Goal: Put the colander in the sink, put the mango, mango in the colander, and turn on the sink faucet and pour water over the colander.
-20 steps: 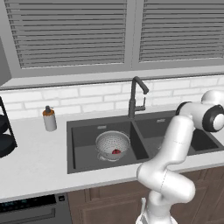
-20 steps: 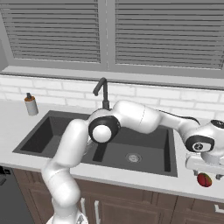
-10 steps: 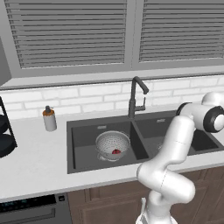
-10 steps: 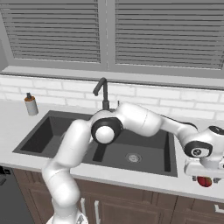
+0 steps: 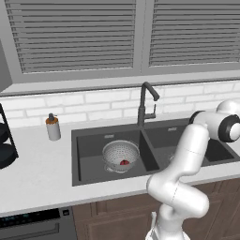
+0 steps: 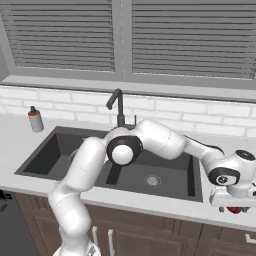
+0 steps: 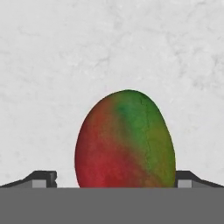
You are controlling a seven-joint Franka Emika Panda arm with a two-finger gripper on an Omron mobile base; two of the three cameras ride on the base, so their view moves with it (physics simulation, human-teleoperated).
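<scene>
Gripper (image 7: 112,181) stands wide open straddling the second mango (image 7: 125,140) on the white counter (image 7: 65,65) right of the sink (image 6: 165,176); first mango (image 5: 124,162) sits in the colander (image 5: 121,154): judged best to descend centred before closing, avoiding roll.

Red-and-green mango (image 7: 125,142) seen on the pale marbled tabletop (image 7: 65,57), end effector (image 7: 116,179) spread wide, one fingertip (image 7: 41,178) at each side of the mango

Matt smooth-skinned mango (image 7: 124,140), marbled stone-look counter (image 7: 65,65), perforated metal colander (image 5: 121,155), matt charcoal sink (image 5: 89,150)
</scene>
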